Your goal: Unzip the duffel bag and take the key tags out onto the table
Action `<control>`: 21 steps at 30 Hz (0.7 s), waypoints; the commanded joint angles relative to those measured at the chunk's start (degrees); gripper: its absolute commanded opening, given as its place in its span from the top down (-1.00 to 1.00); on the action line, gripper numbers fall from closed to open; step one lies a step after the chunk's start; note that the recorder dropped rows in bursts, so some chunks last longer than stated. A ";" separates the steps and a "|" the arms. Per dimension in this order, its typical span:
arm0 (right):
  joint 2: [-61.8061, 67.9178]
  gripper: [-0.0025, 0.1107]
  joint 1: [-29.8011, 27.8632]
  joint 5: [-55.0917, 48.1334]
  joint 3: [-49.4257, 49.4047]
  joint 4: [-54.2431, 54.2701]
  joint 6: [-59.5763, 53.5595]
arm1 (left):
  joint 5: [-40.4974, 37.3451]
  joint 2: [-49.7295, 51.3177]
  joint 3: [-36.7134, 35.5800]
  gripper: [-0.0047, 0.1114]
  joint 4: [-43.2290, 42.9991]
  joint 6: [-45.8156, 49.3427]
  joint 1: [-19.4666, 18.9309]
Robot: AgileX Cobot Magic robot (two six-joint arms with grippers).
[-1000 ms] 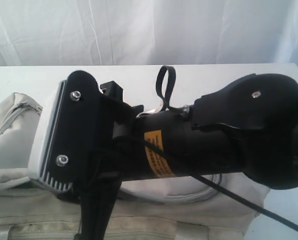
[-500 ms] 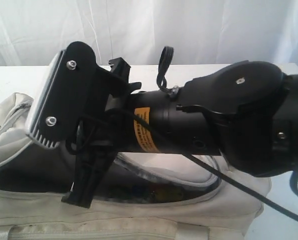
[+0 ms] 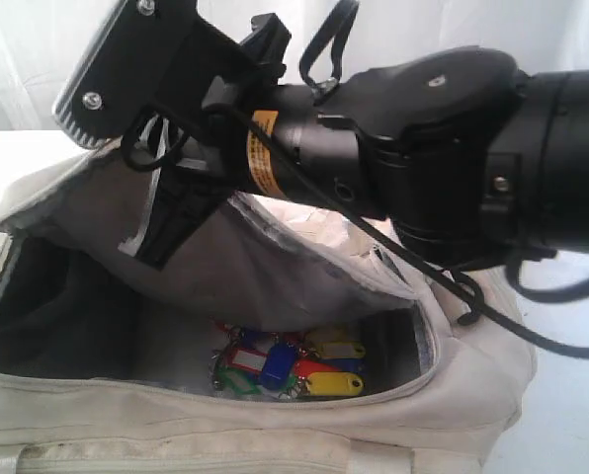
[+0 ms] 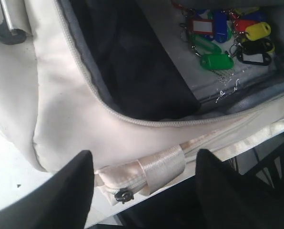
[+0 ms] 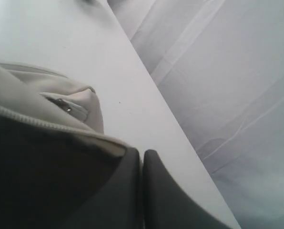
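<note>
1. The table (image 3: 563, 434) is a wide white surface under everything, bare beside the bag's right end in the exterior view.
2. The duffel bag (image 3: 275, 439) lies on the table close to the exterior camera. It is unzipped, and its cream top flap (image 3: 265, 262) is raised well clear of the opening, showing dark grey lining.
3. The right arm (image 3: 443, 148) reaches across the exterior view from the right, above the bag.
4. The right gripper (image 5: 143, 160) has its fingers pressed together. In the right wrist view the flap's zippered edge runs into them, so it is pinching the flap and holding it up.
5. The left gripper (image 4: 144, 153) has its two dark fingers (image 4: 75, 191) partly open with the bag's zippered end between them. It hovers over the bag's side at one end, near the opening.
6. The key tags (image 3: 290, 363) sit inside the bag on its floor, toward the right end of the opening: a small heap of red, blue, green, yellow and black tags on metal rings.
7. A shiny cream strap tab (image 4: 163, 164) and a small metal zipper pull (image 4: 123, 195) lie on the bag's side between the left fingers.
</note>
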State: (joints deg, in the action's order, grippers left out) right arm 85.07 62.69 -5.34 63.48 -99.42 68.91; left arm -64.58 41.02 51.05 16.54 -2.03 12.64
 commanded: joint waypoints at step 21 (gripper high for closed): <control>23.04 0.96 -14.07 -3.56 21.62 -0.53 -1.30 | 11.51 -0.31 -0.35 -0.19 -0.49 -0.73 0.06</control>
State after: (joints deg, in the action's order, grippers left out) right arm 105.87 50.49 -8.42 82.82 -99.68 67.91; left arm -52.86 41.02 51.05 15.39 -2.27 12.64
